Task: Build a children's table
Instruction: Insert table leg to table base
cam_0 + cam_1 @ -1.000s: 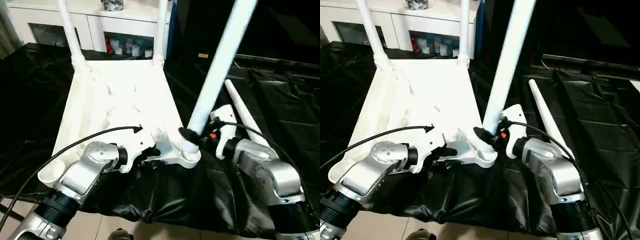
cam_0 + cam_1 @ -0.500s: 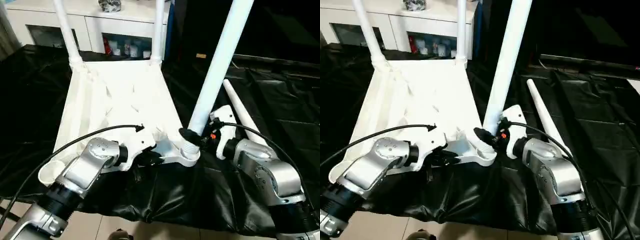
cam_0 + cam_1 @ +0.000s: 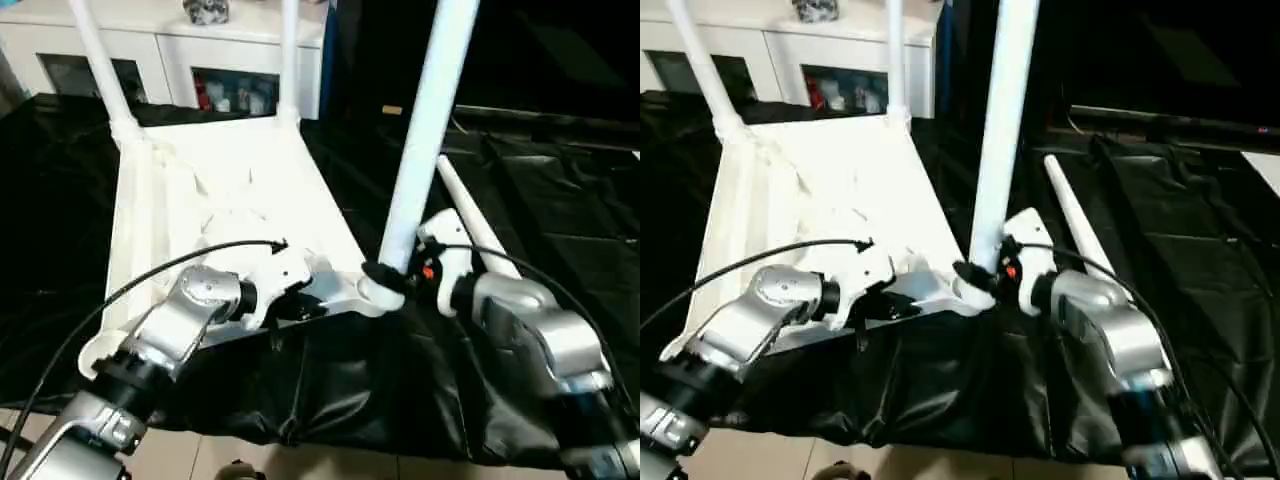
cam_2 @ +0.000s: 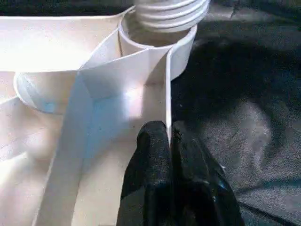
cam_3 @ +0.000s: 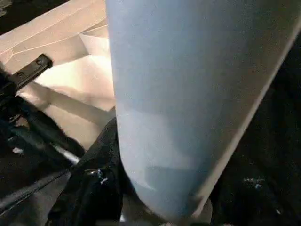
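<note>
The children's table (image 3: 230,190) lies upside down on the black-draped table (image 3: 560,220). The left tool (image 4: 168,141) pinches its near rim wall, forearm angled in. The right tool (image 3: 385,272) clasps the upright leg (image 3: 425,130) at the corner socket.

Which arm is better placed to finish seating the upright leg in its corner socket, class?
Probably the right. The right gripper is clamped round the leg just above the socket, while the left gripper pinches the tabletop rim, steadying it.
</note>
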`<state>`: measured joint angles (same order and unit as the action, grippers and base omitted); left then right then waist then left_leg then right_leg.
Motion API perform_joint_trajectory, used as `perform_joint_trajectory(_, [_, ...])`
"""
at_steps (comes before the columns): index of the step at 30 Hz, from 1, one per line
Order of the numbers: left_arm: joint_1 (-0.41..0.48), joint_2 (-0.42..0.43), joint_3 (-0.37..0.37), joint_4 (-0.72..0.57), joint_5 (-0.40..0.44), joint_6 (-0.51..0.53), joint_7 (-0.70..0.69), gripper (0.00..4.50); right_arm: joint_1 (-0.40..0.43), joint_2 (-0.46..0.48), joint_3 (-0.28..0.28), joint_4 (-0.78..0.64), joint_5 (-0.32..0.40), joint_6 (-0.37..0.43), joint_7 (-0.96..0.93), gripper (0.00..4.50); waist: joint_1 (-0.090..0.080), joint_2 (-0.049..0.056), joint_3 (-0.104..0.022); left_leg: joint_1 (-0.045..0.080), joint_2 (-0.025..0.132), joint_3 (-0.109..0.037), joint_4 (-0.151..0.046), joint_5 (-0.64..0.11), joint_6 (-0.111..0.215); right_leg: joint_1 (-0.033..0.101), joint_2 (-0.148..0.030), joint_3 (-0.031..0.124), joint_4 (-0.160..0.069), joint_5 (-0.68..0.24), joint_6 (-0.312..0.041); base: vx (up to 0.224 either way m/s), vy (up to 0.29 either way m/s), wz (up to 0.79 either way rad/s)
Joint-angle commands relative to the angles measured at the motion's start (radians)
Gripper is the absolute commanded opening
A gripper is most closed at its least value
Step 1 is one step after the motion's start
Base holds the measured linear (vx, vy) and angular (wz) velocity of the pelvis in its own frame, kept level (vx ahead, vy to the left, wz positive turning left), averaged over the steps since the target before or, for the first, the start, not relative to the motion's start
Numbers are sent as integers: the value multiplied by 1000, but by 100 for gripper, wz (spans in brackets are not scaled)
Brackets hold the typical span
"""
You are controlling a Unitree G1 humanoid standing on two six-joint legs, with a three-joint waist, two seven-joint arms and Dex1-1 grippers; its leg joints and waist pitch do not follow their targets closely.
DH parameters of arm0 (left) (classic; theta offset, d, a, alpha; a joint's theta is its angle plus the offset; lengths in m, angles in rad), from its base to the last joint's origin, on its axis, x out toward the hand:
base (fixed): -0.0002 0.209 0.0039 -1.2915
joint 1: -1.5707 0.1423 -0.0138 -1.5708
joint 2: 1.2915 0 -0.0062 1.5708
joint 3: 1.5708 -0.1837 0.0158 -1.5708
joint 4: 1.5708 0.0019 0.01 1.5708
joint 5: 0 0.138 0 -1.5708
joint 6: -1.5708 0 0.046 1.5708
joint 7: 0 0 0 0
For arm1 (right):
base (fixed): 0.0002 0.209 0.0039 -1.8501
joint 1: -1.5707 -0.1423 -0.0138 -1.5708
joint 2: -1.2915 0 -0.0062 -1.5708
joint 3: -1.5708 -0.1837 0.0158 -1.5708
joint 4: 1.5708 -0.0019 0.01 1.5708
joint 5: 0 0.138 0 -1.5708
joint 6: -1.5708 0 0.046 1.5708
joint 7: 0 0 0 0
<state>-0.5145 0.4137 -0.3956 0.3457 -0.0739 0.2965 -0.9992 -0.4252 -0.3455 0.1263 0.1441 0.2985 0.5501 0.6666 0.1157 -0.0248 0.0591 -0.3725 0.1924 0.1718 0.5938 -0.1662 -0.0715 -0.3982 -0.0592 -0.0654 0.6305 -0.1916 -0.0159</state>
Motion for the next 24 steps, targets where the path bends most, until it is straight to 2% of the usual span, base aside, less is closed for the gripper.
perform_joint_trajectory(1, [-19, -15, 27, -2, -42, -42, -31, 0, -23, 6, -4, 53, -14, -20, 6, 191, 3, 4, -66, 16, 36, -14, -70, -253, -28, 42, -88, 52, -94, -312, -142, 0, 0, 0])
perform_joint_trajectory(3, [-25, -22, 30, 24, -32, -60, -32, 0, -42, 14, 0, 92, -20, -31, 16, 191, 2, 1, -67, 16, 36, -13, -70, -245, -25, 43, -87, 52, -93, -294, -147, 0, 0, 0])
perform_joint_trajectory(6, [-36, -29, 36, 49, -26, -66, -23, 0, -50, 17, 10, 112, -22, -31, 31, 191, 4, 1, -67, 15, 36, -12, -70, -237, -20, 45, -88, 52, -91, -282, -153, 0, 0, 0])
perform_joint_trajectory(8, [-44, -34, 41, 64, -23, -72, -22, 0, -53, 20, 11, 121, -17, -31, 40, 191, 5, -1, -67, 15, 36, -12, -69, -238, -19, 45, -89, 52, -93, -296, -148, 0, 0, 0])
perform_joint_trajectory(14, [-70, -47, 56, 113, -9, -93, -1, 0, -50, 21, 13, 147, -20, -38, 55, 191, 10, 1, -63, 19, 36, -13, -71, -258, -21, 39, -91, 52, -102, -365, -125, 0, 0, 0])
perform_joint_trajectory(18, [-69, -46, 56, 101, -13, -91, -12, 0, -48, 31, -8, 170, -16, -61, 42, 191, 10, 1, -63, 18, 37, -15, -73, -272, -24, 38, -92, 51, -104, -400, -114, 0, 0, 0])
perform_joint_trajectory(24, [-73, -52, 58, 120, -6, -106, -14, 0, -14, 53, -75, 210, 23, -88, 30, 191, 11, 0, -65, 16, 38, -13, -72, -254, -16, 39, -92, 52, -100, -351, -133, 0, 0, 0])
